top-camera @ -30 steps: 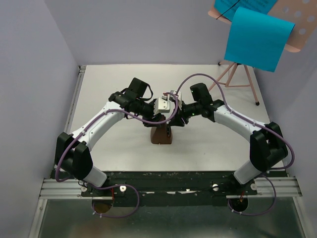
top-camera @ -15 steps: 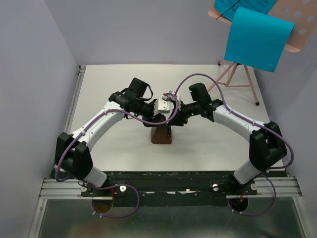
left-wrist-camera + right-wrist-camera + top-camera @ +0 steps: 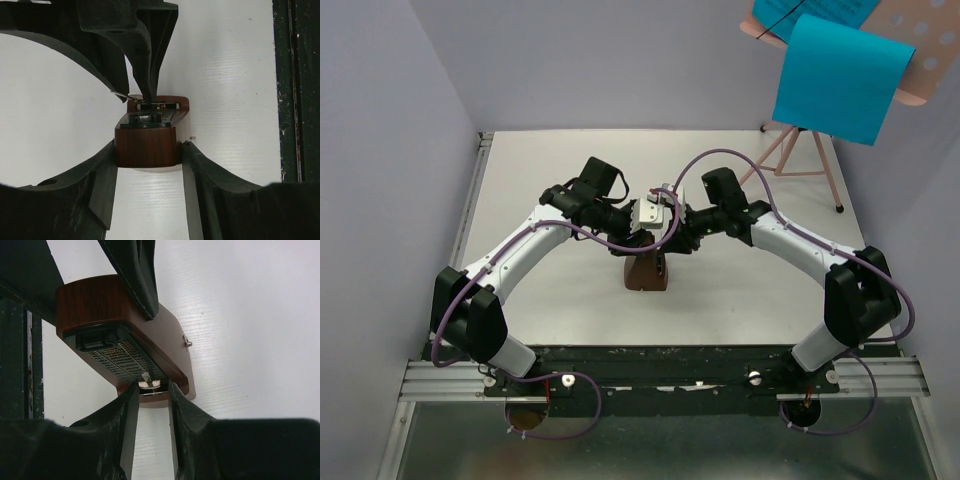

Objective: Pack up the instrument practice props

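Your left claw (image 3: 148, 152) clamps the sides of the metronome block (image 3: 646, 272), upright at the middle of the bench (image 3: 520, 170), probably steadying it while your right claw (image 3: 149, 390) is still closing on its metal pendulum tip (image 3: 148, 383)

L claw (image 3: 148, 146), R claw (image 3: 152, 390) crowd block (image 3: 646, 275); stand (image 3: 925, 45) blocks far-R corner; table (image 3: 540, 160) left free.
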`<move>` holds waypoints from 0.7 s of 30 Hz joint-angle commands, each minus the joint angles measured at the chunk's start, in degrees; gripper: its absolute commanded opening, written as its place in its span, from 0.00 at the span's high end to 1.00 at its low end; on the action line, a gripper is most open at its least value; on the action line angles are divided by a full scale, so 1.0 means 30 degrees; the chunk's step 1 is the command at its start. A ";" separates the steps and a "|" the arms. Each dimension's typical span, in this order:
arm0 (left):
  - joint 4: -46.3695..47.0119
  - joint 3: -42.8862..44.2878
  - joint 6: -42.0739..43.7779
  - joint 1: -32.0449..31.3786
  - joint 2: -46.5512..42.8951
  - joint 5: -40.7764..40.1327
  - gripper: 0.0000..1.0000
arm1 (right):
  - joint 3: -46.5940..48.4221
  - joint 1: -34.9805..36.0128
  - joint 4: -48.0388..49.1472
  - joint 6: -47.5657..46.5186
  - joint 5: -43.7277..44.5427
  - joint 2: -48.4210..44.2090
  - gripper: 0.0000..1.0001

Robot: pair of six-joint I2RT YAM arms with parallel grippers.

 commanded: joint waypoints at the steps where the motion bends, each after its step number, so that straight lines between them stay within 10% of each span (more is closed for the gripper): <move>1: 0.0190 0.0180 0.1274 -0.0028 -0.0005 -0.1092 1.00 | -0.0220 0.0102 -0.0518 -0.0289 0.0165 -0.0626 0.64; 21: 0.0307 0.0267 0.1596 -0.0028 0.0141 -0.0770 1.00 | 0.0746 0.0161 0.0127 0.0326 -0.0714 0.0398 0.77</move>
